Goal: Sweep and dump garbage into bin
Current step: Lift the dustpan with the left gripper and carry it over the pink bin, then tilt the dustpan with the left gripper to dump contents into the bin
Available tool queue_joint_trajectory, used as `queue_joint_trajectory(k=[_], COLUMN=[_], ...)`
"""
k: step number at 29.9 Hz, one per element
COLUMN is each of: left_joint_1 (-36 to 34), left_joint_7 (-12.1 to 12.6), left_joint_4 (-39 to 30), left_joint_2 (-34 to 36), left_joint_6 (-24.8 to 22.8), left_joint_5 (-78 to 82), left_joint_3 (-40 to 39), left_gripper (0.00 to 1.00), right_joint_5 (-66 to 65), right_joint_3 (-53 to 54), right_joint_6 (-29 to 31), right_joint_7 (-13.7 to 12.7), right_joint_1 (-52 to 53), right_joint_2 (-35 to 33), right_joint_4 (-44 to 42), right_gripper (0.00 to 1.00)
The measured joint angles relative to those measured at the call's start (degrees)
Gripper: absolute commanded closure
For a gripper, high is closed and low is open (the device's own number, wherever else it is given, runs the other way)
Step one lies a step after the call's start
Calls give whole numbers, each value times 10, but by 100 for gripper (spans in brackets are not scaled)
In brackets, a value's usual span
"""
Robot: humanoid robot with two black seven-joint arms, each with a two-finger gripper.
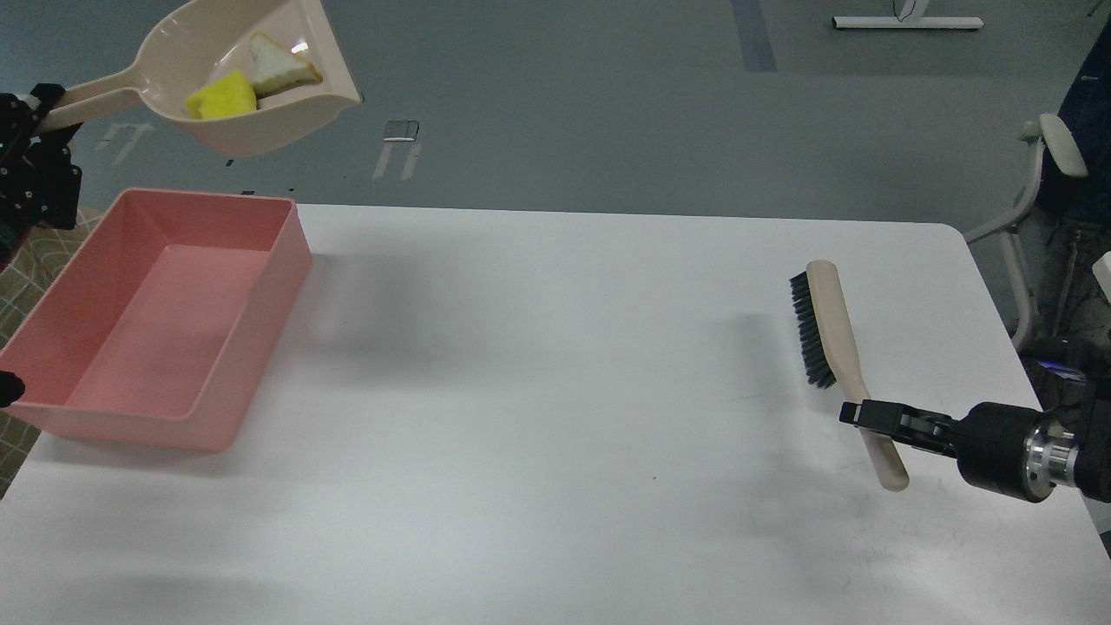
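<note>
A white worktop (555, 417) with a rounded far corner fills most of the view, lit evenly with soft shadows. Behind it lies a grey floor (608, 104) marked with strips of pale tape (395, 161) and a darker band (753, 35). A white chair (1037, 200) stands at the right edge — a white stand base (907, 22) sits far back.

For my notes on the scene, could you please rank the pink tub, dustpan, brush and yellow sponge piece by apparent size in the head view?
1. Pink tub, clearly largest.
2. Dustpan, though it is raised and farther away, so its true size is unsure.
3. Brush.
4. Yellow sponge piece, smallest.
</note>
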Motion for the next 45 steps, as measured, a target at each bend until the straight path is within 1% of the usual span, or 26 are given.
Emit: queue_joint_trajectory(k=[8, 10, 17, 21, 22, 27, 34, 39, 42, 45], left_joint_1=[7, 7, 8, 8, 8, 8, 8, 8, 8, 9], left_joint_7=[-5, -9, -15, -19, -24, -67, -98, -127, -133, -134], left_joint_4=[45, 54, 84, 98, 103, 128, 180, 216, 234, 239], left_joint_2=[-1, -3, -1, 0, 0, 3, 34, 55, 71, 93], left_joint_6=[-36, -41, -46, -45, -44, -42, -49, -66, -67, -63], left_joint_5=[-1, 0, 14, 57, 76, 169, 182, 186, 191, 201], left_joint_3=[-11, -12, -10, -9, -9, -7, -7, -5, -3, -1], left_gripper=[100, 100, 100, 100, 100, 100, 100, 100, 100, 100], right_joint_5=[-3, -3, -3, -3, -3, -2, -2, -3, -3, -3], right_joint_3=[1, 5, 5, 4, 4, 3, 2, 1, 1, 1], right_joint_6=[0, -3, -14, -16, -17, -17, -17, -17, -17, -17], right_joint_7=[-5, -5, -5, -5, -5, -5, -5, -5, -5, -5], right_joint_1=[1, 1, 0, 0, -1, -1, -1, -1, -1, -1], right_joint_2=[17, 18, 23, 25, 25, 25, 29, 33, 33, 33], right_joint_4=[1, 2, 6, 9, 9, 10, 13, 13, 13, 13], right_gripper=[100, 100, 100, 100, 100, 100, 100, 100, 100, 100])
